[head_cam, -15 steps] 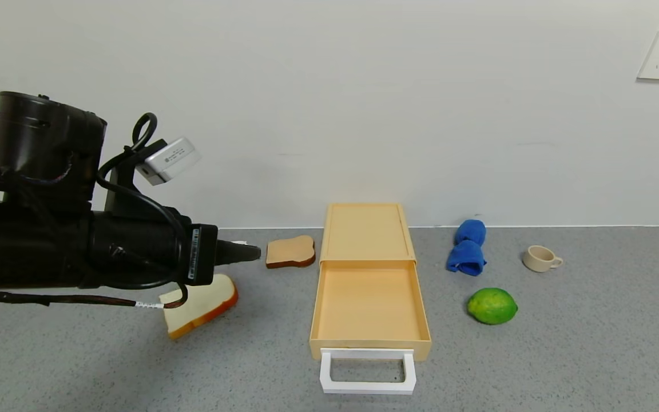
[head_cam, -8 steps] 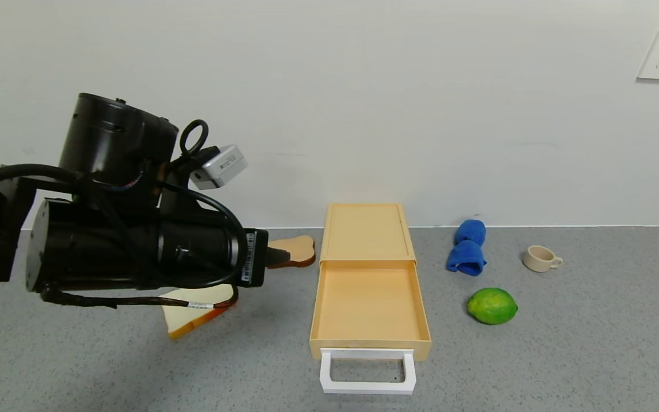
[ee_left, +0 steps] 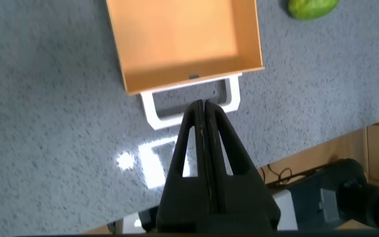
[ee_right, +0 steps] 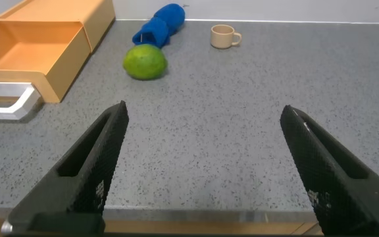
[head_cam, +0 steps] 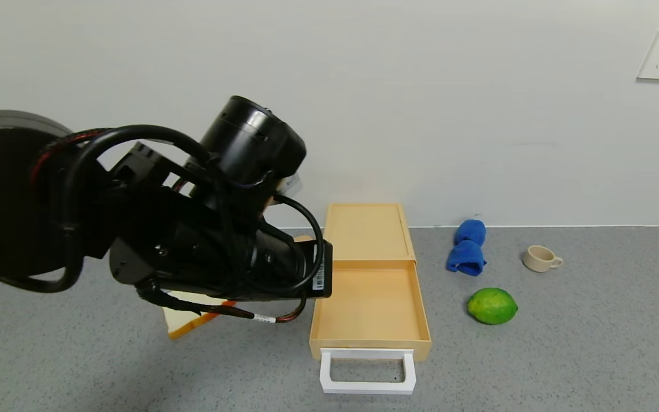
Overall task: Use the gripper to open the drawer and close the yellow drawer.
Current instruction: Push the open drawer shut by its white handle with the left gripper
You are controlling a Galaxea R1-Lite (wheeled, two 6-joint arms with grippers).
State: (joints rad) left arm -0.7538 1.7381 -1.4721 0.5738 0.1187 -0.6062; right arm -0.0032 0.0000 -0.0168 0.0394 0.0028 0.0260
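Over the last second the left gripper (ee_left: 204, 108), a black robot hand trailing black cables with a small white label, has swung from the far left across toward the middle, and its bulky black arm now hides most of the two bread slices and overlaps the left edge of the pale yellow-tan drawer (head_cam: 368, 303) in the head view. The left wrist view shows its two black fingers (ee_left: 193, 131) pressed flat together with no gap, holding nothing, their tips poised above the drawer's white rectangular loop handle (ee_left: 189, 105) and not visibly touching it. The drawer is pulled out of its matching low box (head_cam: 366, 232), which sits against the white wall; the tray is open toward the robot with the handle at its near end. An orange-crusted bread slice (head_cam: 192, 320) peeks out beneath the arm. To the right of the drawer, apart from it, lie a green lime (head_cam: 492, 305), a rolled blue cloth (head_cam: 468, 247) and a small beige cup (head_cam: 541, 258) on the grey speckled table (head_cam: 592, 355). The right gripper (ee_right: 206, 164) hangs low over the table's near edge, right of the drawer, its fingers spread wide apart and empty.
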